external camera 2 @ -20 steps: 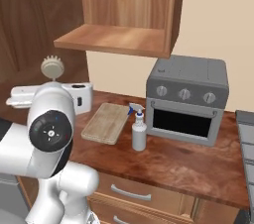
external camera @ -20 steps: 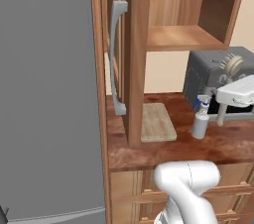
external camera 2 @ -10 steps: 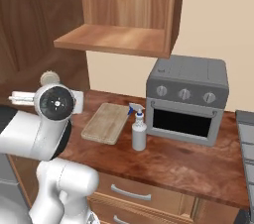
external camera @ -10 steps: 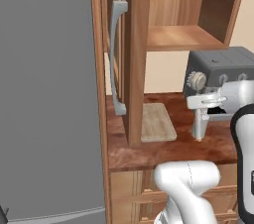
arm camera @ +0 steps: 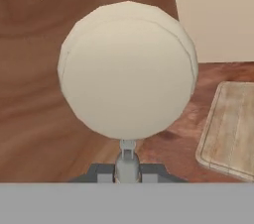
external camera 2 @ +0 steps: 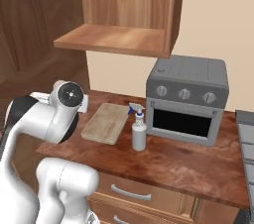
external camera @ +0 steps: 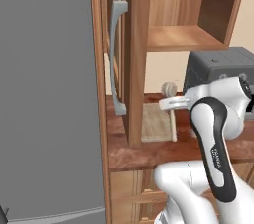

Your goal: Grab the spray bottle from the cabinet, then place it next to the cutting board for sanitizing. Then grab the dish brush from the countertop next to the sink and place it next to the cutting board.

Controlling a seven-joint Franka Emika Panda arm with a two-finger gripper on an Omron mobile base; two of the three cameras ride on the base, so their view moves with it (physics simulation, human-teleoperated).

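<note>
The white arm is bending at the elbow and reaching level toward the cabinet (external camera: 134,59), its hand hanging over the tabletop (external camera 2: 188,161) to the left of the cutting board (external camera 2: 105,122). The claw (arm camera: 127,168) is clamping together on the thin stem of the dish brush (arm camera: 127,69), holding its round tan head clear of the board's near edge. The spray bottle (external camera 2: 138,130) is standing upright just beside the cutting board, between it and the grey toaster oven (external camera 2: 188,100).

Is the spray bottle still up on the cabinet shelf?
No, the spray bottle stands on the countertop between the cutting board and the toaster oven.
</note>
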